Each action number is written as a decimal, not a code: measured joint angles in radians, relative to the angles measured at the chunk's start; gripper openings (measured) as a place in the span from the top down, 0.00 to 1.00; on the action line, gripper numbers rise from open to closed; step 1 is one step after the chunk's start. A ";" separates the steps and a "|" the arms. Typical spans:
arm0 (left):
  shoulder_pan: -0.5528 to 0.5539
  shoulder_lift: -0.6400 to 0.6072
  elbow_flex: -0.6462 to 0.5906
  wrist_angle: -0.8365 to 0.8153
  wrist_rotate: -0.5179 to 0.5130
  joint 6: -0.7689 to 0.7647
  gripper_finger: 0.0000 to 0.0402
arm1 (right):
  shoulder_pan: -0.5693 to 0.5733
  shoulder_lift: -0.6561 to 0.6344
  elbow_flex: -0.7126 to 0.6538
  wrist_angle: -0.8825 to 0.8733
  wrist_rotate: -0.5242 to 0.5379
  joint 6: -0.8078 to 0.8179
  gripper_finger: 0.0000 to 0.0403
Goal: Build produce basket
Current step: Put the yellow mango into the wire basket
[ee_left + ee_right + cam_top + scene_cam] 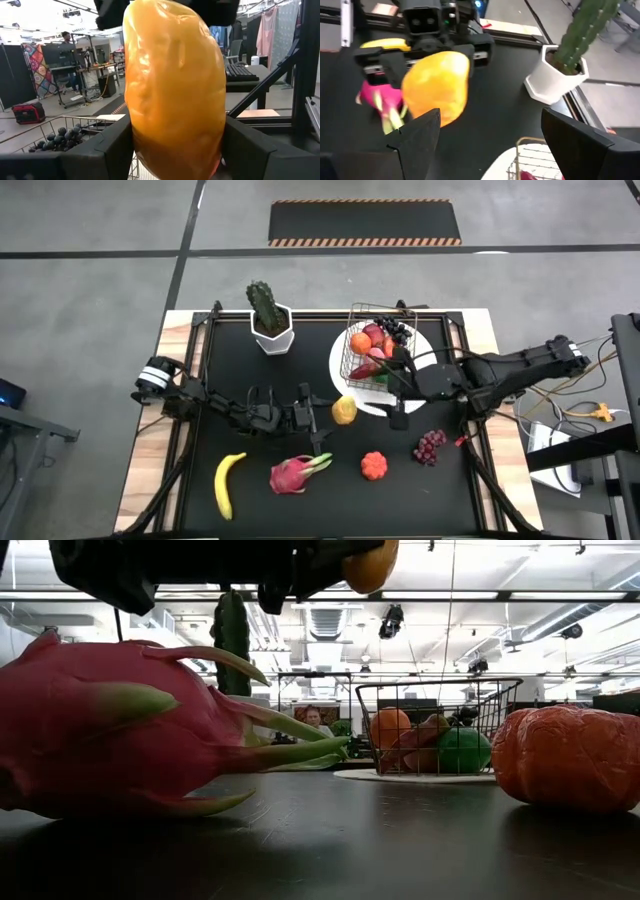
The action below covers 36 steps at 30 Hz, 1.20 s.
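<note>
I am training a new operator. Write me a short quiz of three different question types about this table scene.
1. True or false: the left gripper holds the mango above the table.
2. Which item lies on the black mat, outside the basket? A) banana B) lime C) cactus
3. Fill in: the basket stands on a round white ____.

Key
1. True; the fingers clamp both sides of the mango.
2. A; the lime sits in the basket, the cactus in its white pot.
3. plate.
</note>
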 joint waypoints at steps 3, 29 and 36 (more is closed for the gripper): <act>0.000 0.000 0.000 -0.006 0.000 -0.001 0.43 | -0.031 0.016 0.037 -0.044 -0.001 0.000 0.19; 0.000 0.000 0.001 -0.009 0.000 0.000 0.43 | -0.181 0.036 0.079 -0.155 -0.008 0.003 0.75; 0.000 0.000 0.001 -0.009 0.000 0.000 0.43 | -0.181 0.035 0.079 -0.156 -0.125 -0.008 0.49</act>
